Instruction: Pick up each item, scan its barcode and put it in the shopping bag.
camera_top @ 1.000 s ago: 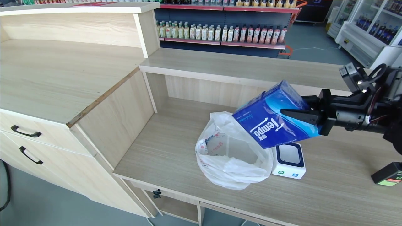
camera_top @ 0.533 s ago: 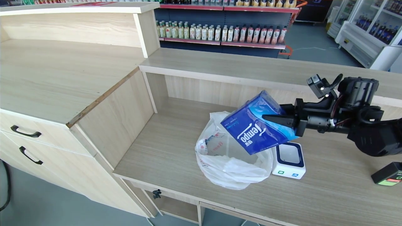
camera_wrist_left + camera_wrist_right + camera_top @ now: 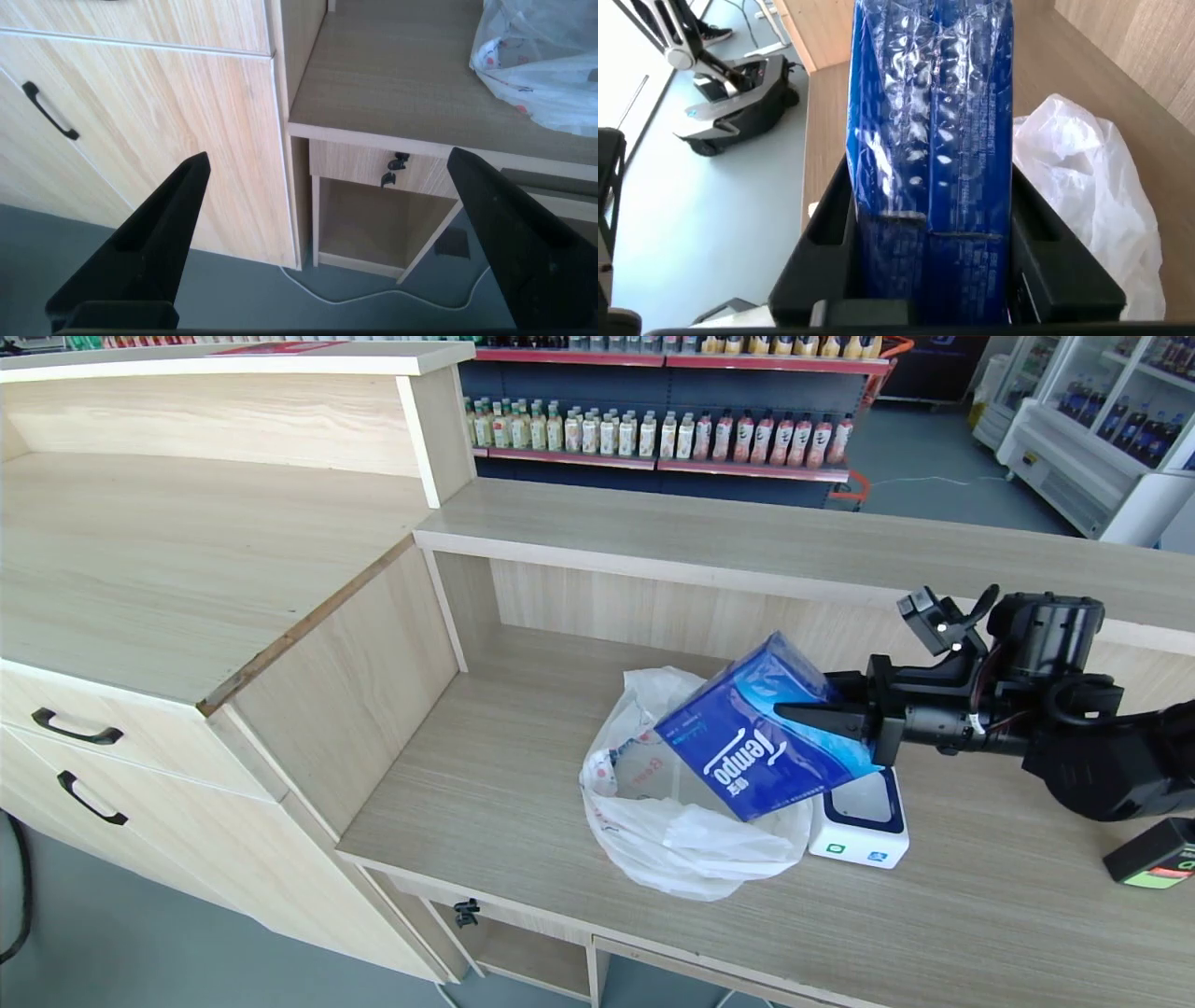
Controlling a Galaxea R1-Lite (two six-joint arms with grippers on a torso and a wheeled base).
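- The left hand (image 3: 327, 155), spread wide, hangs before the desk's (image 3: 467, 793) front, well apart from the shopping bag (image 3: 542, 75)
- The shopping bag sits open on the desk, its mouth under the tissue pack's (image 3: 747, 747) low corner
- The tissue pack slopes down-left from the right hand (image 3: 817, 709), which is clamped on its upper end; the right wrist view shows both fingers (image 3: 822, 252) flanking it
- The scanner (image 3: 859, 812) sits just beside the shopping bag

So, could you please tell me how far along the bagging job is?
Done: nothing clearly bagged; what the shopping bag holds is unclear. In hand: the right pincer holds the blue tissue pack tilted over the bag's mouth, beside the scanner. Left: drop it in, then perhaps the black item on the counter.
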